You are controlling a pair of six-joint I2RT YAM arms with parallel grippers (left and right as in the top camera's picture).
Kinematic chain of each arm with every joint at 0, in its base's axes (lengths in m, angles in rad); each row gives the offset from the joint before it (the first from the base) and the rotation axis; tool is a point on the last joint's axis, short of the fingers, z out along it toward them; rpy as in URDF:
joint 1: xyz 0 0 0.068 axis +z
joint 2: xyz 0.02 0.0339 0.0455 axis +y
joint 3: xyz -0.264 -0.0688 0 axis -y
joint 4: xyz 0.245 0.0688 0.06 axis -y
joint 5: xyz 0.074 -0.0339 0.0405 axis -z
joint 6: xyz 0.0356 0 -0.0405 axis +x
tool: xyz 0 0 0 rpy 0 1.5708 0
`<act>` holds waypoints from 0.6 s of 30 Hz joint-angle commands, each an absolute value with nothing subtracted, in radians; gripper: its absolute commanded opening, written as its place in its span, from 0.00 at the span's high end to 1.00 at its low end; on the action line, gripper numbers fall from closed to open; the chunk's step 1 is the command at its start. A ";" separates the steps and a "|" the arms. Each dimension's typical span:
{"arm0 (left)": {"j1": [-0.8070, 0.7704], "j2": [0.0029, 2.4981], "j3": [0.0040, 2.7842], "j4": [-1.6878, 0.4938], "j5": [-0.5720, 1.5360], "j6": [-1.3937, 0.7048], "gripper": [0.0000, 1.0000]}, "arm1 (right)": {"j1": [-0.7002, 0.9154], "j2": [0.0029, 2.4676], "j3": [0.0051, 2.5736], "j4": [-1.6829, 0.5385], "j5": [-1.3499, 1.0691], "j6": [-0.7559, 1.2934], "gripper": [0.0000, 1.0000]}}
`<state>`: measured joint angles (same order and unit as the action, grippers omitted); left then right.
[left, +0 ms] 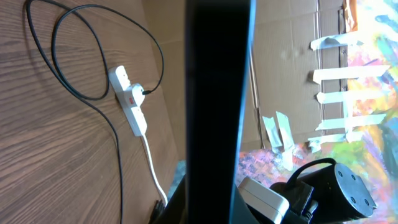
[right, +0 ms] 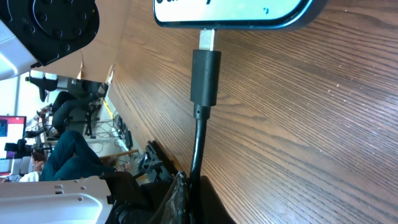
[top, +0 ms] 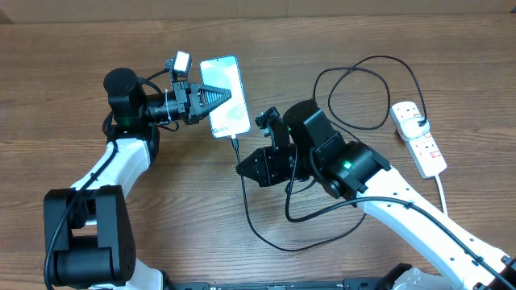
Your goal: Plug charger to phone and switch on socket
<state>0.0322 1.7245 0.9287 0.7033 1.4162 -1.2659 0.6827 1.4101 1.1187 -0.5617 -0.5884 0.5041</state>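
- Wood-grain table (top: 81,48), overhead view. A cardboard wall (left: 280,62) with pale tape strips stood behind it in the left wrist view. A seated figure in blue (right: 62,155) showed far off in the right wrist view.
- Slack of the charger (top: 236,145) lay in loops on the table: one wide loop at 6 o'clock from the phone, another at 3 o'clock towards the socket. Nothing lay across the phone's lower end except the cable itself.
- The phone (top: 230,119) was held up above the table, screen up and lit, long axis running roughly 12 to 6.
- The left gripper (top: 224,97) reached in from 9 o'clock, fingers pressed together on the phone's middle. In its own camera the phone showed as a dark edge-on slab (left: 214,93).
- The right gripper (top: 243,166) sat just at 6 o'clock of the phone, jaws pinched on the black cable a little behind the connector (right: 205,74).
- The connector met the phone's bottom edge. A sliver of metal tip showed, so it looked only partly seated; hard to be sure.
- The socket (top: 421,141) lay at 3 o'clock, well apart from both grippers. A white adapter, with the black cable in it, sat in its middle outlet, and its white cord (top: 442,189) ran off towards 5 o'clock. The switch position was too small to read.
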 commanded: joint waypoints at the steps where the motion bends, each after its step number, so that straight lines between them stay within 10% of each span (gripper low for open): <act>1: 0.025 1.726 0.957 0.708 1.410 -1.299 0.96 | 0.683 1.411 1.119 -0.554 -0.599 0.497 0.96; 18: 0.025 1.726 0.956 0.708 1.411 -1.292 0.96 | 0.683 1.411 1.119 -0.543 -0.596 0.496 0.96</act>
